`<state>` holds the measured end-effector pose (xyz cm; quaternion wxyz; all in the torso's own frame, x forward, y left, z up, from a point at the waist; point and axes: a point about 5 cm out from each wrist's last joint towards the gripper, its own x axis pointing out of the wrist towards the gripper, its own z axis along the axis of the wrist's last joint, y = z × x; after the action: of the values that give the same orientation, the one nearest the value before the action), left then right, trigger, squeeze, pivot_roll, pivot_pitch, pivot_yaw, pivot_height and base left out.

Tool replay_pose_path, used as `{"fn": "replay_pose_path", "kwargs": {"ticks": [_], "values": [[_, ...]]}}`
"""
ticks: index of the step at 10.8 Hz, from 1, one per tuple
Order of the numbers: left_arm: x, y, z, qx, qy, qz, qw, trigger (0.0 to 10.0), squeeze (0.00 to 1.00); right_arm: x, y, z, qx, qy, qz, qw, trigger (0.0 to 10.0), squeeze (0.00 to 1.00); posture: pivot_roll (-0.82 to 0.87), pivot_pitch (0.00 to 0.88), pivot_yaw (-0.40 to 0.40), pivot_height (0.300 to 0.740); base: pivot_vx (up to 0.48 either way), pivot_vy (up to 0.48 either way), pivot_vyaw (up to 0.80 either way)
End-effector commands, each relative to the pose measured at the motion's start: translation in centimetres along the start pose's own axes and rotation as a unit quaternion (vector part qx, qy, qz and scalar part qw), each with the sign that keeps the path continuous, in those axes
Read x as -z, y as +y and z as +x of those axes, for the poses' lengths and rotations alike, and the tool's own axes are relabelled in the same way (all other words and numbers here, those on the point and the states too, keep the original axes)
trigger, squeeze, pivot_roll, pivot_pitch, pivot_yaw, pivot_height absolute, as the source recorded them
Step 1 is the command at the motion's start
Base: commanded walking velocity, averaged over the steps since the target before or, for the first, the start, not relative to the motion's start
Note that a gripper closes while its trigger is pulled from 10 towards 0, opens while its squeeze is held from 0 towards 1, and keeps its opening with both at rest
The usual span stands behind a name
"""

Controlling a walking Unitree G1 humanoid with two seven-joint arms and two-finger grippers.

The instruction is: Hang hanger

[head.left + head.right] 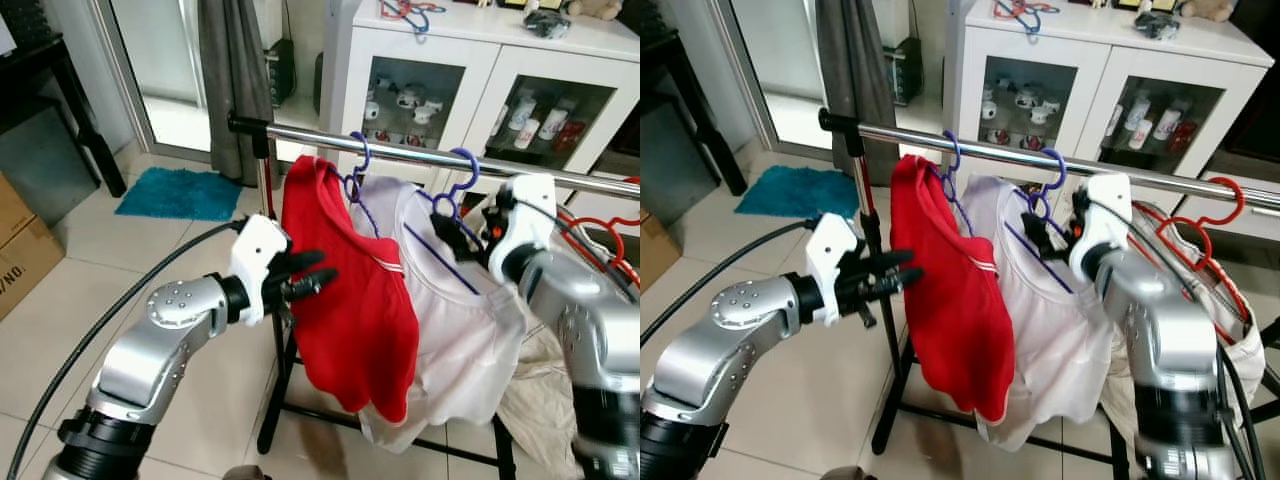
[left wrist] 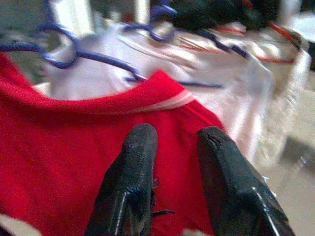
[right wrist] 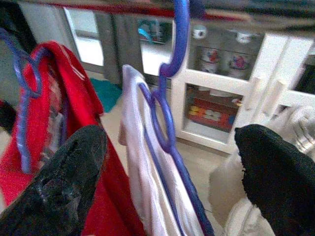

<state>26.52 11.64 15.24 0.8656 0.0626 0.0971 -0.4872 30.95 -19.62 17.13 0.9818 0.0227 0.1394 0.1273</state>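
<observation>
Hanging now: the blue hanger (image 1: pixel 455 190) with the white shirt (image 1: pixel 470 330) has its hook over the chrome rail (image 1: pixel 400 155), to the right of the red shirt (image 1: pixel 350 300).
Hanger hook: curled over the rail, seen close in my right wrist view (image 3: pixel 172 54), with the blue wire running down into the white collar.
My right gripper (image 1: pixel 1040 232): fingers spread wide apart, released, one on each side of the blue hanger below its hook; in the wrist view neither finger (image 3: pixel 64 187) touches the wire.
Red shirt: on a second blue hanger (image 1: pixel 355 170), also hooked on the rail, just left of the white shirt and overlapping its front.
My left gripper (image 1: pixel 325 272): held out level, fingertips at the red shirt's left edge; the two fingers (image 2: pixel 133 172) are a little apart, with nothing between them. Whether the tips touch the cloth, I cannot tell.
Rail: runs from a dark upright post (image 1: pixel 262 160) on the left across to the right edge of the head views.
Red hanger (image 1: pixel 1210 225): on the rail to the right of my right arm, over pale cloth (image 1: pixel 535 390).
Behind the rack: white cabinet (image 1: pixel 480 50) with glass doors and small items on its shelves; blue and red hangers (image 1: pixel 410 12) lie on its top.
Floor: pale tiles, with a teal mat (image 1: pixel 180 193) near the grey curtain (image 1: pixel 235 70).
Far left: cardboard box (image 1: pixel 20 250) at the frame edge.
</observation>
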Motion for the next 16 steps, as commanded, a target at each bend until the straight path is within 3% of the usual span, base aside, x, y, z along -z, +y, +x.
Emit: {"fn": "replay_pose_path", "kwargs": {"ticks": [1, 2, 3, 6, 7, 16], "values": [[-0.5, -0.2, 0.2, 0.016, -0.004, 0.011, 1.000, 10.0, 0.00, -0.3, -0.3, 0.0, -0.004, -0.005, 0.005, 1.000, 5.7, 0.00, 0.09, 0.000, -0.032, 0.740, 0.000, 0.000, 0.00], [-0.8, 0.3, 0.3, 0.025, 0.002, 0.023, 0.999, 10.0, 0.00, -0.7, -1.0, 0.8, -0.012, 0.003, -0.009, 1.000, 2.1, 0.00, 0.09, 0.000, -0.036, 0.740, 0.000, 0.000, 0.00], [-1.1, 0.5, 0.4, 0.031, 0.003, 0.030, 0.999, 10.0, 0.00, -0.8, -1.7, 1.6, -0.007, 0.015, -0.010, 1.000, 0.9, 0.00, 0.09, 0.000, -0.038, 0.740, 0.000, 0.000, 0.00], [-1.3, 0.5, 0.8, 0.042, 0.002, 0.038, 0.998, 10.0, 0.00, -1.4, -2.8, 3.0, 0.001, 0.021, -0.017, 1.000, 0.9, 0.00, 0.09, 0.000, -0.031, 0.740, 0.000, 0.000, 0.00], [-1.3, 0.5, 0.9, 0.046, 0.003, 0.040, 0.998, 10.0, 0.00, -1.4, -2.9, 3.4, -0.005, 0.024, -0.013, 1.000, 0.0, 0.00, 0.09, 0.000, -0.030, 0.740, 0.000, 0.000, 0.00], [-1.3, 0.9, 1.1, 0.051, 0.007, 0.055, 0.997, 10.0, 0.00, -0.9, -2.9, 4.2, -0.063, 0.052, -0.017, 0.997, 0.0, 0.00, 0.09, 0.000, -0.031, 0.740, 0.000, 0.000, 0.00]]}}
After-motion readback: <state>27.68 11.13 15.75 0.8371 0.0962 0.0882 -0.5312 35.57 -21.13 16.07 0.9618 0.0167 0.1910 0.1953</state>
